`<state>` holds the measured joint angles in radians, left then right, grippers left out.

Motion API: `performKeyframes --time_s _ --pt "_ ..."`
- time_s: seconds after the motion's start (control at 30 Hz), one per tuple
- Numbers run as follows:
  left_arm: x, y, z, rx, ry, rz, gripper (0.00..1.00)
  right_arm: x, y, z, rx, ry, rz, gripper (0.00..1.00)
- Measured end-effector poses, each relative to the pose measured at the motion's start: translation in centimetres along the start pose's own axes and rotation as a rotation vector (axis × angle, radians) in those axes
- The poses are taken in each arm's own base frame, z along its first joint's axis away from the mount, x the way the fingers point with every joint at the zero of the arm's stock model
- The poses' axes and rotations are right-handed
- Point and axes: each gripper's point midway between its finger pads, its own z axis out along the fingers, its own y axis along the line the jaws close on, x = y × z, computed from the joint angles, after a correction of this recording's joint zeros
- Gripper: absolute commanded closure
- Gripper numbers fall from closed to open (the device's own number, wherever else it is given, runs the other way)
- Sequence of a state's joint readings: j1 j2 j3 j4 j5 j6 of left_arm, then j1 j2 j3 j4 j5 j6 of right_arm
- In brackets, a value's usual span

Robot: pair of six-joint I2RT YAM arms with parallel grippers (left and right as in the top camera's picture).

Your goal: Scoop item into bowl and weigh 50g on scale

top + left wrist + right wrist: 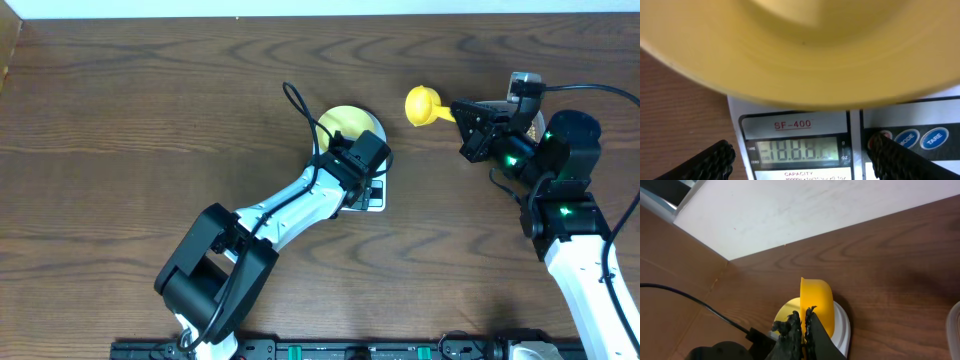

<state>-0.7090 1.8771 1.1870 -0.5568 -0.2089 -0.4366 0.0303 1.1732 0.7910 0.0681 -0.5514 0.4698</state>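
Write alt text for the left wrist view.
A pale yellow bowl fills the top of the frame, atop a white scale whose grey display shows blurred digits. The open left gripper shows black fingertips at both bottom corners.

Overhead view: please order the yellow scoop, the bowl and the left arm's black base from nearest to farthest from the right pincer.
1. yellow scoop, held in the right pincer itself.
2. bowl, mid-table, on the scale.
3. left arm's black base, near the front edge.

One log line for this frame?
left gripper: open, at scale display | right gripper: shut on scoop | bowl: on scale
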Motion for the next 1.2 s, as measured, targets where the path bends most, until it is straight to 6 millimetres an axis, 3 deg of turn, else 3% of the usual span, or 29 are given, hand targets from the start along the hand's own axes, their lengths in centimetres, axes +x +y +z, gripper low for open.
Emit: performKeyframes --time_s 0.3,0.6,0.77,0.93,1.2 --pt "-0.1 0.4 -1.6 0.006 -0.01 -0.003 0.11 0.0 0.0 0.0 0.002 -0.001 0.0 0.99" --pt "-1.4 -0.2 -7.0 0.135 -0.086 0.013 0.11 -0.1 -0.1 0.0 0.008 -0.004 0.0 0.99" --pt "-0.5 -0.9 -9.3 0.226 -0.074 0.109 0.11 -0.1 -0.2 0.0 0.009 -0.004 0.0 0.99" --pt "0.6 -0.8 -10.0 0.248 -0.042 0.165 0.11 -0.1 -0.2 0.0 0.009 -0.004 0.0 0.99" --pt "0.8 -1.0 -10.1 0.262 -0.037 0.186 0.11 -0.1 -0.2 0.0 0.009 -0.004 0.0 0.99"
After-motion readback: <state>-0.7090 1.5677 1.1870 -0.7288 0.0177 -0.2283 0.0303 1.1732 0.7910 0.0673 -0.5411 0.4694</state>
